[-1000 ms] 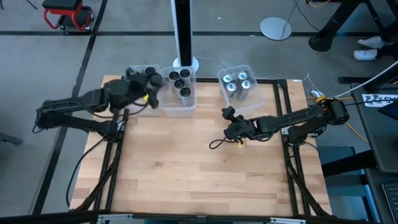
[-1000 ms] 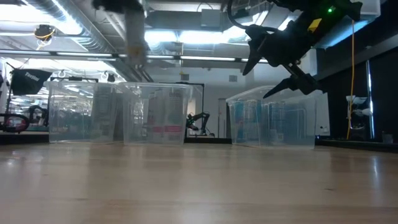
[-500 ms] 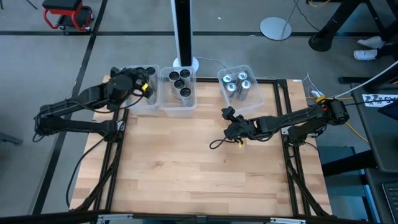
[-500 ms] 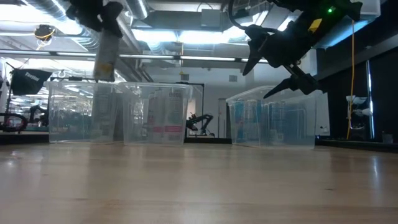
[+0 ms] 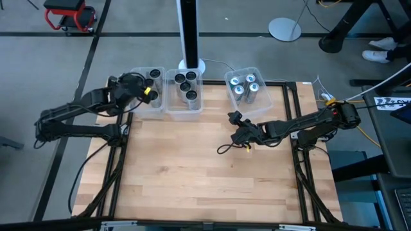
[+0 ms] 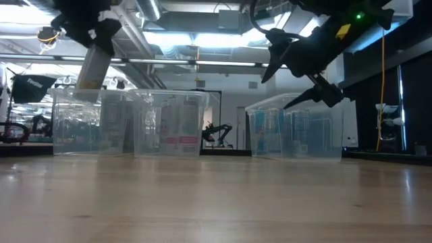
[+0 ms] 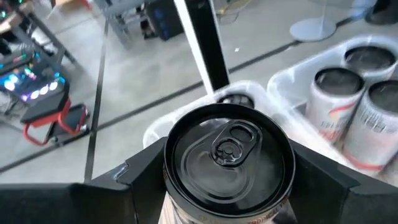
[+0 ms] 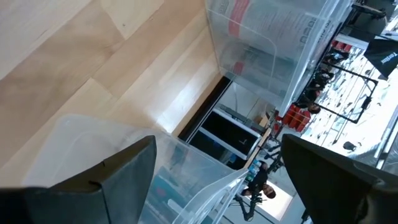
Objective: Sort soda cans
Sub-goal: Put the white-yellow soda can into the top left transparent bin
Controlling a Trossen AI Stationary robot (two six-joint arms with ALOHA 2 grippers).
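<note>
Left arm reaches out to the far-left corner of the table, forearm angled toward the bins. Left gripper (image 5: pixel 131 85) sits over the leftmost clear bin (image 5: pixel 157 110), fingers clamped on a dark-topped soda can (image 7: pixel 228 155); low view shows that can (image 6: pixel 93 69) tilted, its lower end just below the bin's rim. Left wrist view: can top faces the camera, pull tab visible, one finger pressed on each side of the can.

Leftmost bin already has dark-topped cans (image 5: pixel 154 73) at its far end. Middle bin (image 5: pixel 184 111) holds four dark-topped cans (image 5: pixel 185 86). Right bin (image 5: pixel 275 96), set apart and rotated a bit, holds silver cans with bluish tops (image 5: pixel 246 88).

Right arm stretches in from the table's right edge, low and roughly horizontal. Right gripper (image 5: pixel 236 126) hangs over bare wood (image 5: pixel 192 173) near the right bin, fingers spread wide, nothing between them. Low view confirms it is clear of the tabletop.
</note>
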